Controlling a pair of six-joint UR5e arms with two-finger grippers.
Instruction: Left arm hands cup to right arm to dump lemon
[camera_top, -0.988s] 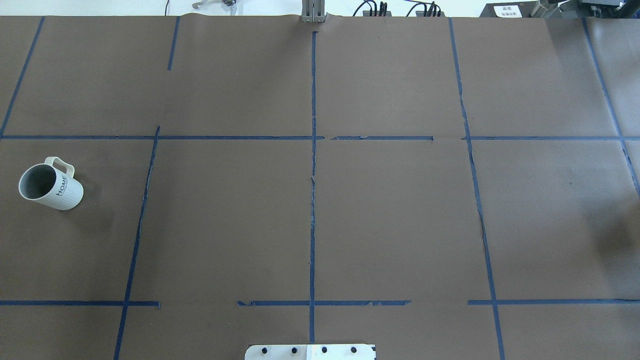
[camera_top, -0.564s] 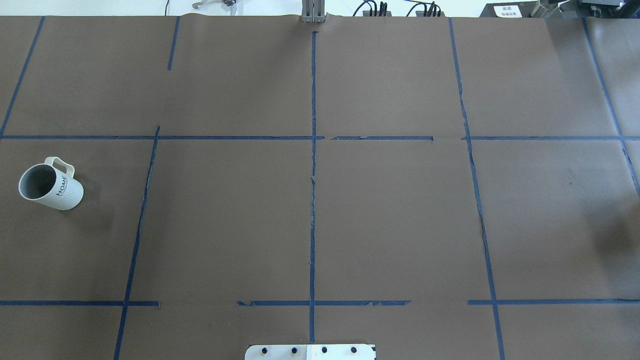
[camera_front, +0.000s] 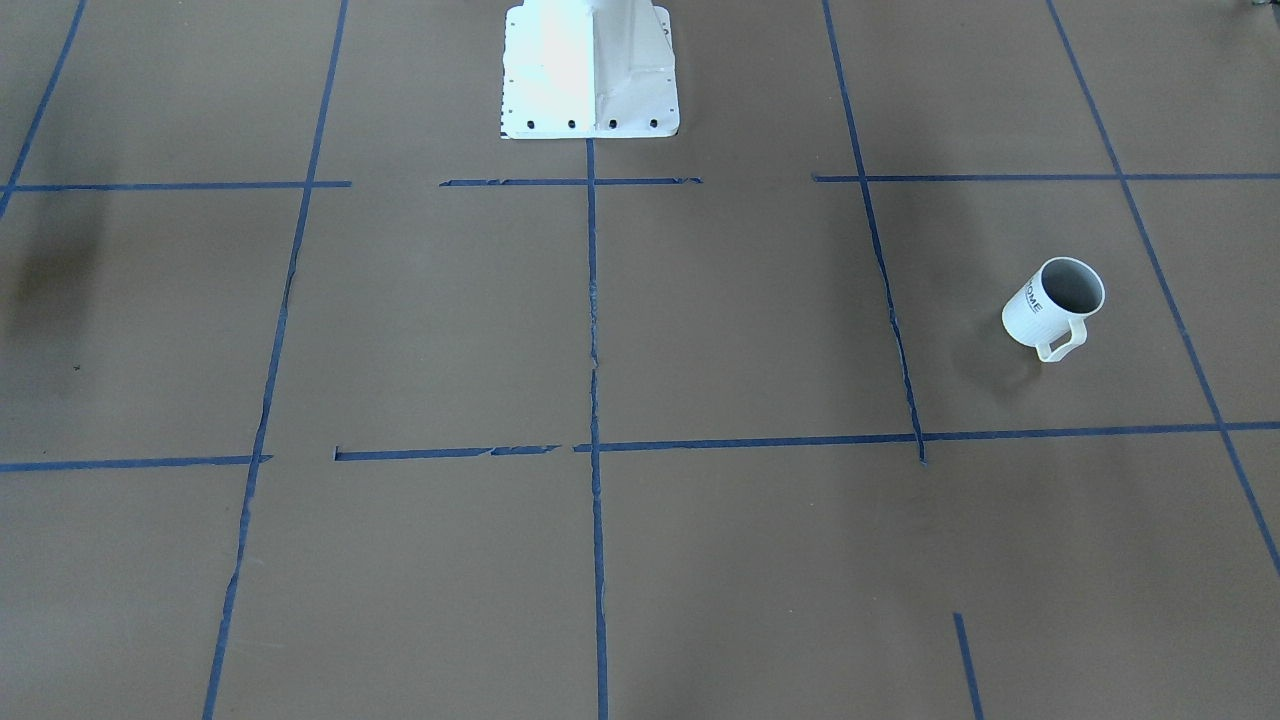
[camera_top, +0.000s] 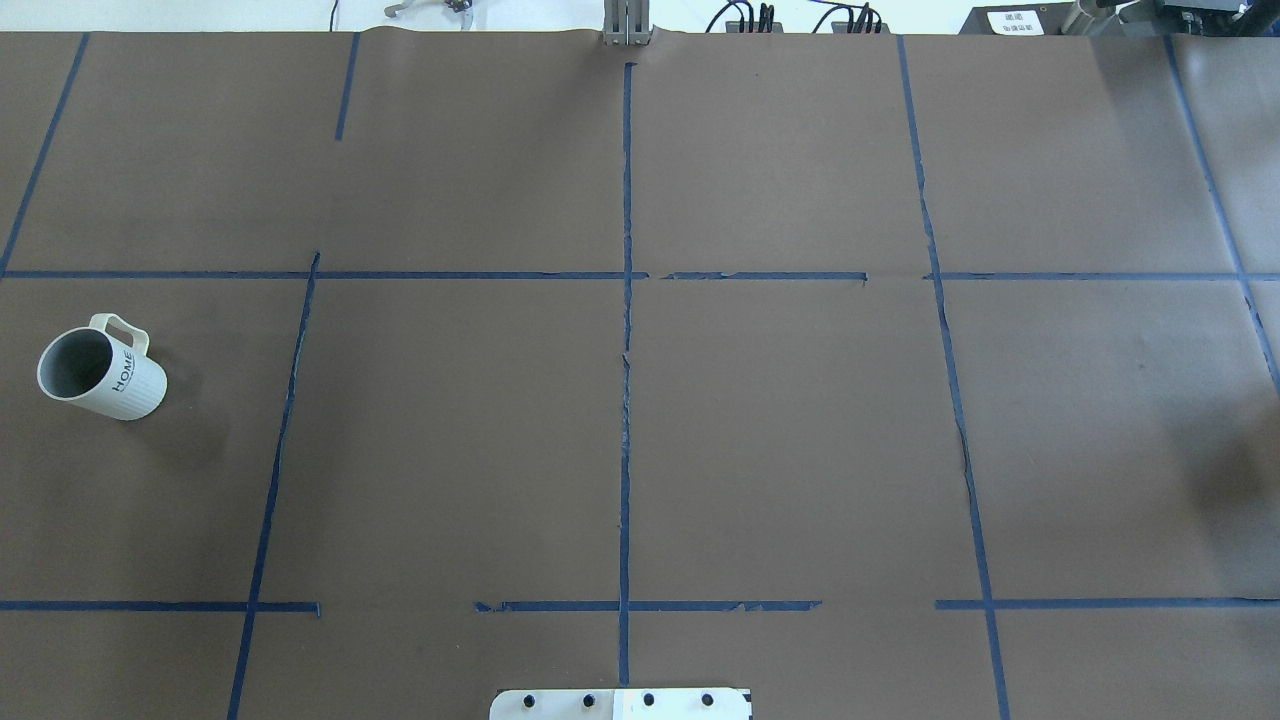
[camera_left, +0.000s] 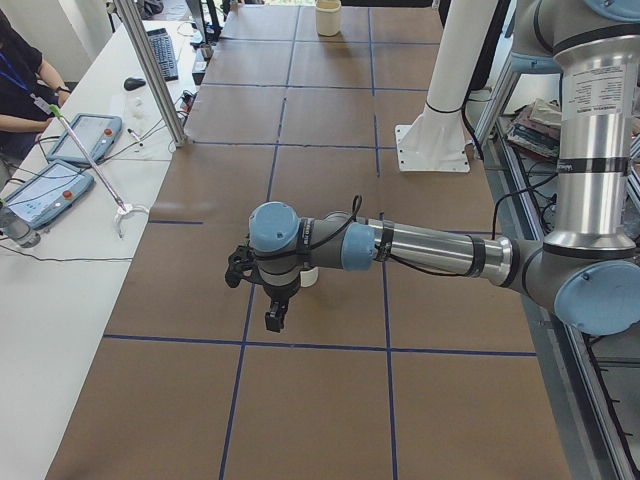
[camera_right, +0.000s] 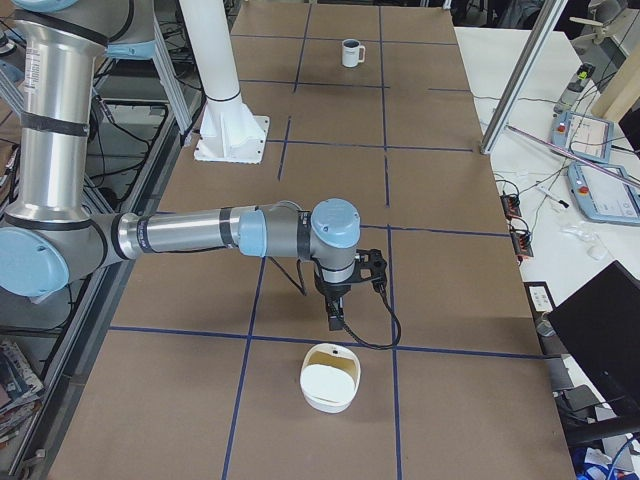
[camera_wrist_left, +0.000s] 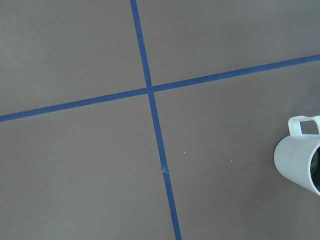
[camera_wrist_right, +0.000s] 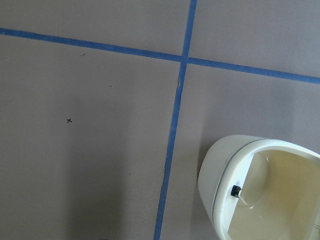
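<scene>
The cup (camera_top: 100, 373) stands upright on the bench (camera_top: 800, 450) by its left edge, with its handle turned away from the robot and "HOME" on its side. The left arm (camera_left: 420, 245) stretches high over the bench. The left pincer (camera_left: 273, 315) points down close to the cup, which is half hidden behind the wrist in the left side view. At the right end, the right arm (camera_right: 200, 233) holds the right pincer (camera_right: 335, 318) pointing down near a cream bowl (camera_right: 330, 378). I cannot tell whether either pincer is apart or together.
</scene>
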